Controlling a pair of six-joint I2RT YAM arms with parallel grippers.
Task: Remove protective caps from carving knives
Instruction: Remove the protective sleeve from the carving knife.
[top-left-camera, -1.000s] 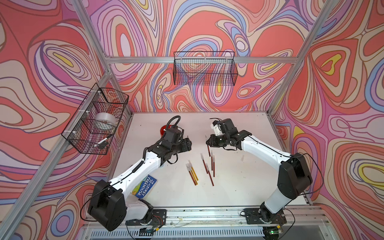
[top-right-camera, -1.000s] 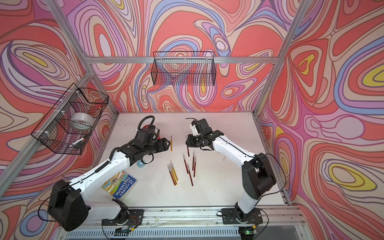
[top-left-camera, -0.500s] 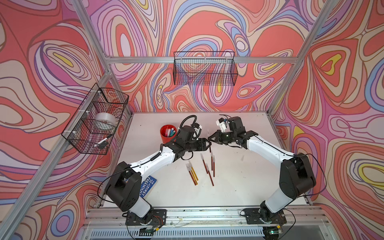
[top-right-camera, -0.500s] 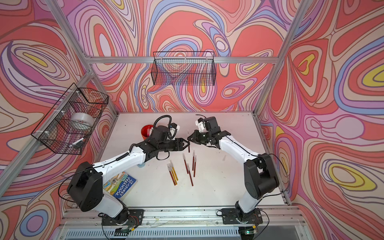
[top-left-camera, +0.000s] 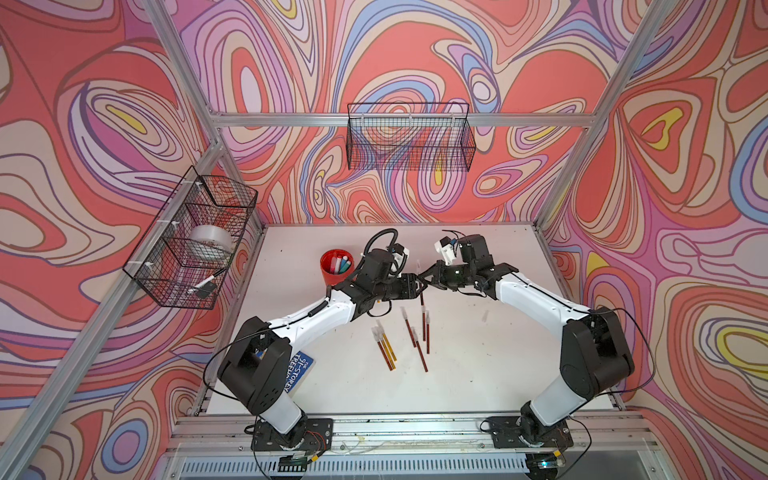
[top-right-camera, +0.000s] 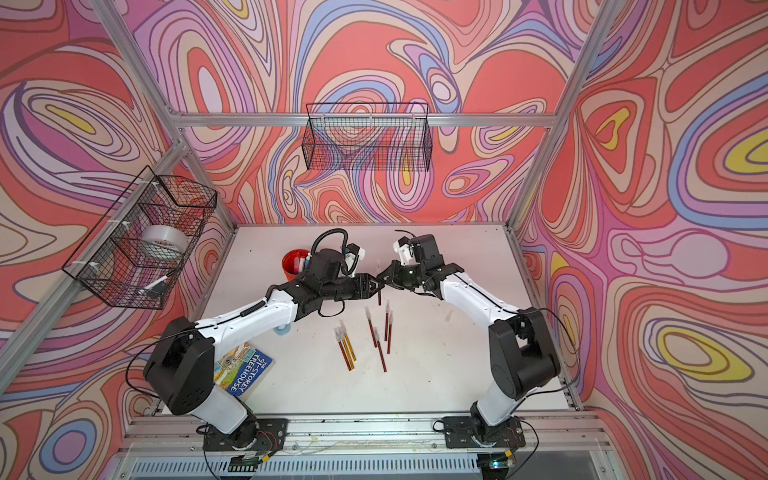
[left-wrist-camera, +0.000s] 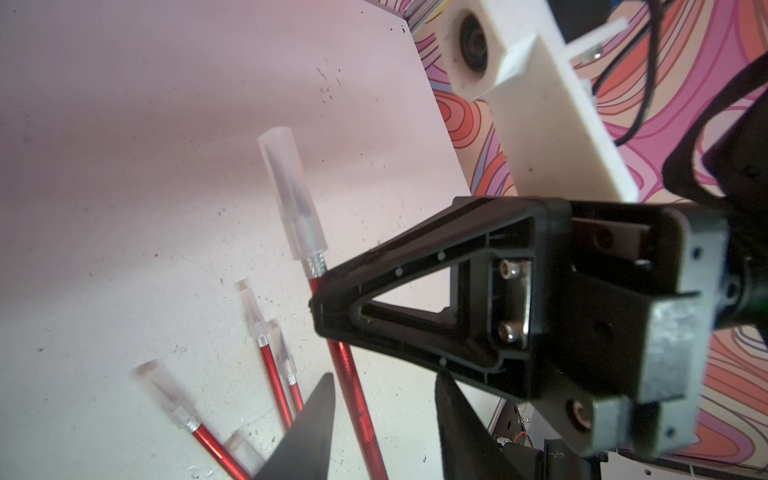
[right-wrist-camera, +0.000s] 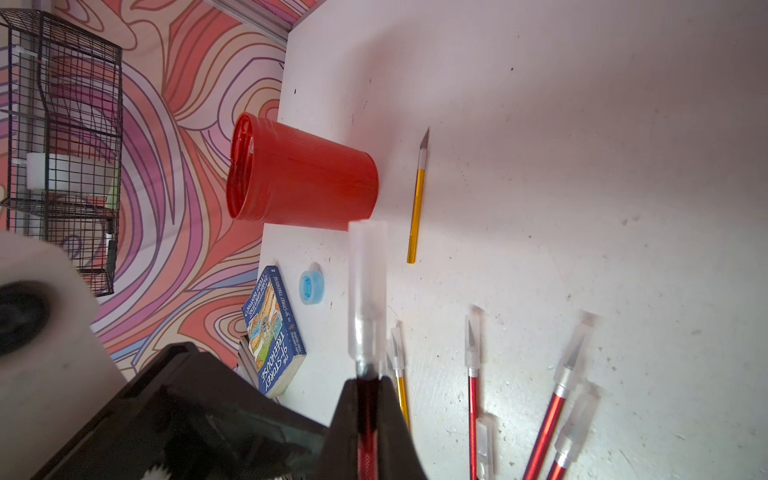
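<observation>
While the white bench (top-left-camera: 478, 374) carries everything and a red cup (right-wrist-camera: 303, 183) stands on it behind the left arm's wrist, the two arms meet above its middle, tip to tip. The right gripper (right-wrist-camera: 368, 388) is clenched on the dark red handle of a carving knife (left-wrist-camera: 353, 399), which sticks out beyond its fingertips with the capped end pointing away from the wrist. The left gripper (left-wrist-camera: 384, 382) faces it from the opposite side with its jaws apart. The lower stretch of that same handle runs between them, close to one finger and clear of the other, so nothing is grasped there. Below both grippers, toward the arm bases, the other capped knives (top-left-camera: 420, 353) lie loose on the bench. A yellow knife (right-wrist-camera: 417, 208) with a bare blade lies just beside the red cup. The protective cap (left-wrist-camera: 289, 187), translucent and whitish, still sits over the held knife's blade, just past the right gripper's fingertips.
</observation>
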